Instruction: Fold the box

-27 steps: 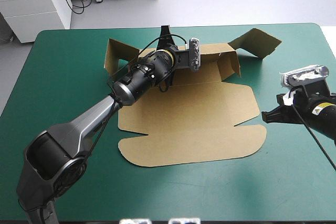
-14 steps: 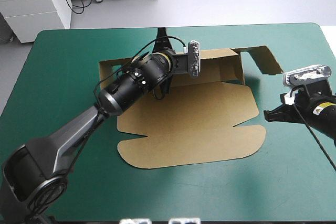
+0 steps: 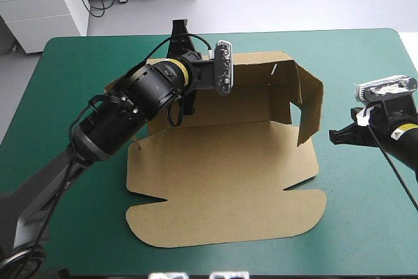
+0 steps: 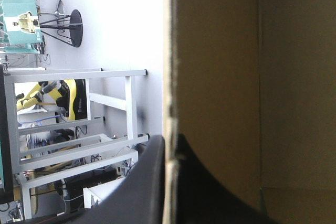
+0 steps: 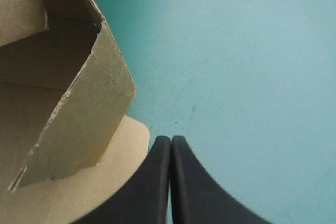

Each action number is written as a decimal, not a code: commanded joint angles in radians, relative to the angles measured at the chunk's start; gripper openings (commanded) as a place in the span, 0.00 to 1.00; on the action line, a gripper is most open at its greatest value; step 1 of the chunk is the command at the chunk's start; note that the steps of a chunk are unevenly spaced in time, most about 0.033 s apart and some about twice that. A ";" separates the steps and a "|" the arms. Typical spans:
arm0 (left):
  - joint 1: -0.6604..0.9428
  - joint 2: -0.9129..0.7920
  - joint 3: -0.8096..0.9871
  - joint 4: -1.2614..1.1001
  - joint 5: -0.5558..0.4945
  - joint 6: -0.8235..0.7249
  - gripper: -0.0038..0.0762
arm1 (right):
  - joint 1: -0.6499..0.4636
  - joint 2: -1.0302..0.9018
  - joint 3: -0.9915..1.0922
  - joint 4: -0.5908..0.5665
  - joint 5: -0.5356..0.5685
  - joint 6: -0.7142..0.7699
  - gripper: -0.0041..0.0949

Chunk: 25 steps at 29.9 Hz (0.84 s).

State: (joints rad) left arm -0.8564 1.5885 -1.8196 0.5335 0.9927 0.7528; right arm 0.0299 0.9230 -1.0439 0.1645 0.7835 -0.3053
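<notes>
Gripping the box (image 3: pixel 222 181) by the top edge of its back wall (image 3: pixel 261 89), the left jaws are all but closed, the brown board pinched between them. Just before, that wall leaned low toward the far edge of the surface (image 3: pixel 366 227) and the right side flap (image 3: pixel 310 112) splayed outward; now the wall stands nearly upright and the flap has swung round to point toward the near edge, forming a corner. The whole sheet has also slid a little toward the near left corner, its base and lid panels lying flat in the middle of the surface. The left side flap is mostly hidden behind the left arm (image 3: pixel 124 112), so I cannot tell how it stands. The right jaws are pressed together with nothing in them, hovering near the right edge of the surface, just beside the raised flap but not touching it. Judging from this, the first wall is up, and the right flap is probably next to be tucked.
</notes>
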 commanded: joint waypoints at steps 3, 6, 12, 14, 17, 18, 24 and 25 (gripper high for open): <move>-0.042 -0.060 -0.094 0.023 -0.025 0.030 0.05 | -0.008 -0.011 -0.028 -0.003 -0.080 0.002 0.02; -0.044 -0.050 -0.092 0.015 0.029 0.030 0.05 | -0.008 -0.011 -0.028 -0.006 -0.091 0.020 0.02; -0.044 -0.004 -0.092 -0.016 0.080 0.028 0.05 | -0.008 -0.011 -0.028 -0.018 -0.100 0.027 0.02; -0.044 0.012 -0.092 -0.026 0.078 0.028 0.05 | -0.008 -0.011 -0.028 -0.018 -0.098 0.027 0.02; -0.044 0.027 -0.092 -0.032 0.081 0.028 0.05 | -0.008 -0.011 -0.028 -0.022 -0.094 0.027 0.02; -0.044 0.031 -0.092 -0.032 0.082 0.028 0.05 | -0.008 -0.011 -0.028 -0.023 -0.089 0.027 0.02; -0.036 0.056 -0.092 -0.035 0.084 0.028 0.05 | -0.008 -0.011 -0.028 -0.025 -0.076 0.028 0.02; -0.031 0.061 -0.092 -0.035 0.087 0.028 0.05 | -0.008 -0.011 -0.028 -0.025 -0.074 0.028 0.02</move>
State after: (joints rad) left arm -0.8917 1.6845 -1.8798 0.4752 1.1302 0.7857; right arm 0.0299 0.9230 -1.0439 0.1419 0.7632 -0.2764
